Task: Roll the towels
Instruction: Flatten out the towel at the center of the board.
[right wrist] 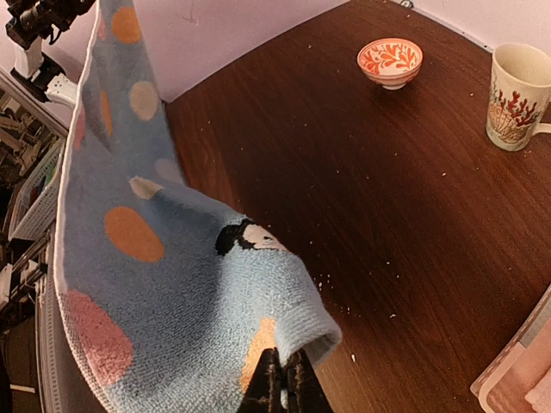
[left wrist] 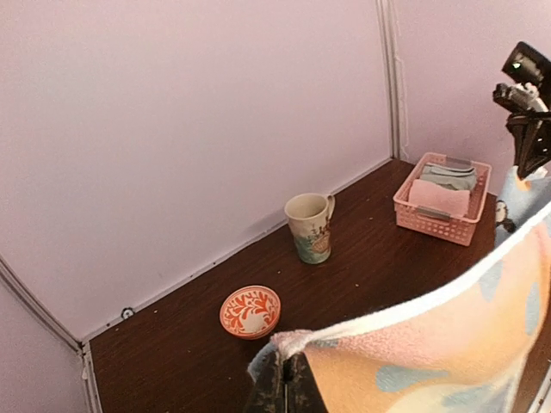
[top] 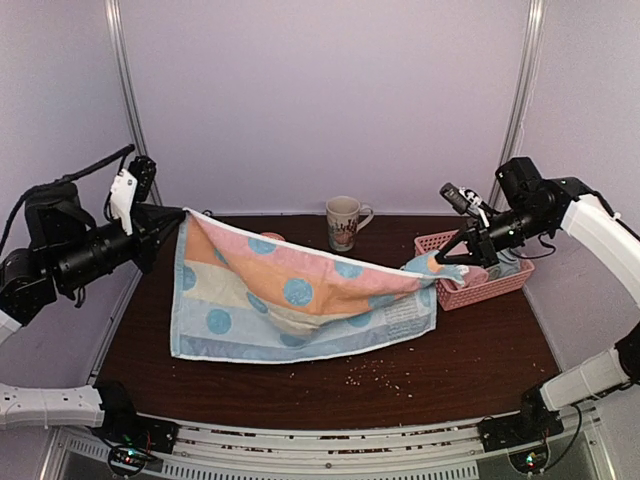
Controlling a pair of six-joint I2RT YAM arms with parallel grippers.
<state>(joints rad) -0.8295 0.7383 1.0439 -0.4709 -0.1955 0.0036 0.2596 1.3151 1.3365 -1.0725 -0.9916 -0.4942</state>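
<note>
Now the left claw (top: 178, 221) is pressed together on one corner of the dotted towel (top: 300, 295), the opposite corner being pinched by the right claw (top: 440, 262). The towel is stretched between them, its lower edge seen against the counter (top: 470, 362), near the pink basket (top: 497, 286).

The towel (top: 300, 295) hangs across the middle of the table (top: 470, 370), strung between 2 grippers. The left gripper (top: 178, 222) pinches 1 upper corner at the left, and the right gripper (top: 450, 258) pinches the other at the right, somewhat lower. Its bottom edge is toward the near side (the top view leaves any contact with the tabletop unsure). Behind the towel, near the back wall, stands the mug (top: 343, 222), with the bowl (left wrist: 250, 311) to its left. The basket (top: 480, 292) sits at the far right, its left end by the right gripper, with folded towels (left wrist: 439, 196) in it.
</note>
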